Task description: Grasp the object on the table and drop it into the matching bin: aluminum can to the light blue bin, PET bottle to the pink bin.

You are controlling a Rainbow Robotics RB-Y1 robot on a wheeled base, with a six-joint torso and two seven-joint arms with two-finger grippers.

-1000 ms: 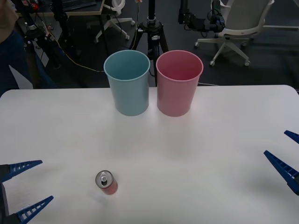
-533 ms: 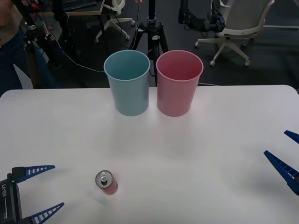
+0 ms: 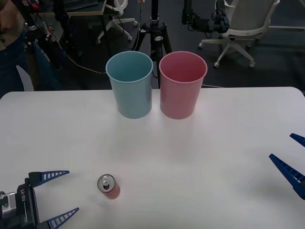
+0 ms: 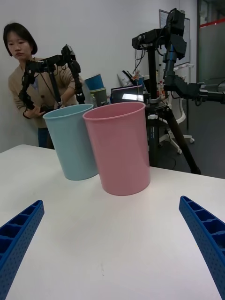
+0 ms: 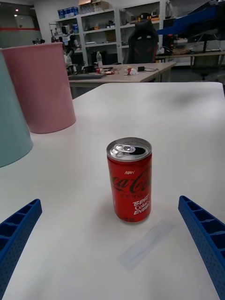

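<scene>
A small red aluminum can (image 3: 108, 186) with a silver top stands upright on the white table (image 3: 200, 143), near its front left. My left gripper (image 3: 59, 196) is open, just left of the can and level with it. In the left wrist view the can (image 5: 131, 180) stands centred ahead of the open blue fingers (image 5: 204, 239). The light blue bin (image 3: 130, 84) and the pink bin (image 3: 182, 85) stand side by side at the table's far edge. My right gripper (image 3: 294, 160) waits open at the right edge, facing the pink bin (image 4: 119, 148) and light blue bin (image 4: 72, 141).
A black tripod (image 3: 155, 33) stands behind the bins, with office chairs (image 3: 240, 28) and cables on the dark floor. A person (image 4: 29, 93) stands beyond the table's far left corner. White tabletop stretches between the can and the bins.
My left gripper has moved right across the table toward the can, staying open. The can, the bins and my right gripper have not moved.
</scene>
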